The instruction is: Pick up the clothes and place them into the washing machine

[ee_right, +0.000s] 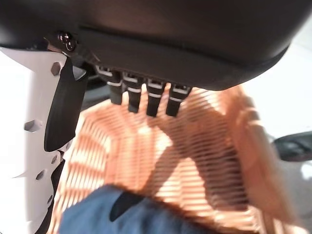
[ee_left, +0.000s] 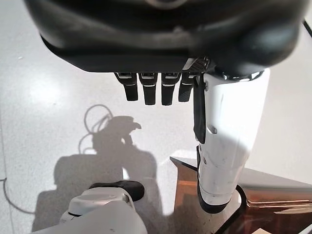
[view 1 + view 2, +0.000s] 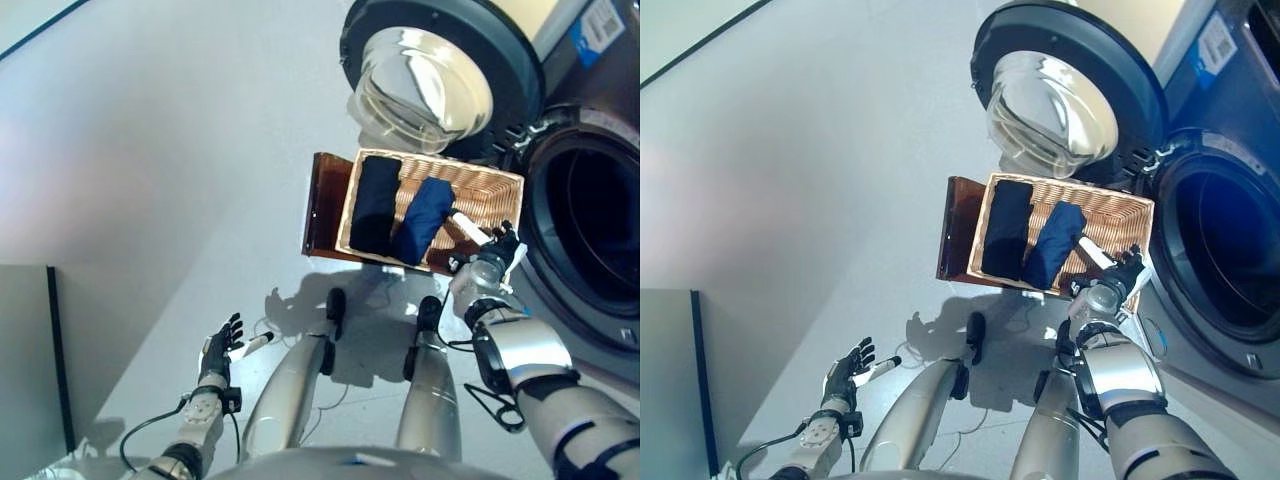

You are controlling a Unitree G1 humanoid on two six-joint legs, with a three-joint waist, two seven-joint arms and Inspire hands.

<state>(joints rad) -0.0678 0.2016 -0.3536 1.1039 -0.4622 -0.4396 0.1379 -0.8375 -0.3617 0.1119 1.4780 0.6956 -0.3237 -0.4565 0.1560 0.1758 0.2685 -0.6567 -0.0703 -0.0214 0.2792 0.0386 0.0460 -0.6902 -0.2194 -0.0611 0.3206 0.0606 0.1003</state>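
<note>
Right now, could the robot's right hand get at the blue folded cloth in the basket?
Probably yes. The right hand hovers open over the wicker basket, beside the blue cloth, with nothing between them.

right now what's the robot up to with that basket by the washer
The right hand hovers open over the near corner of the woven wicker basket, which sits on a brown stand beside the front-loading washing machine, its round glass door swung open. Two folded dark navy clothes lie in the basket, untouched. The left hand hangs open over the floor.
</note>
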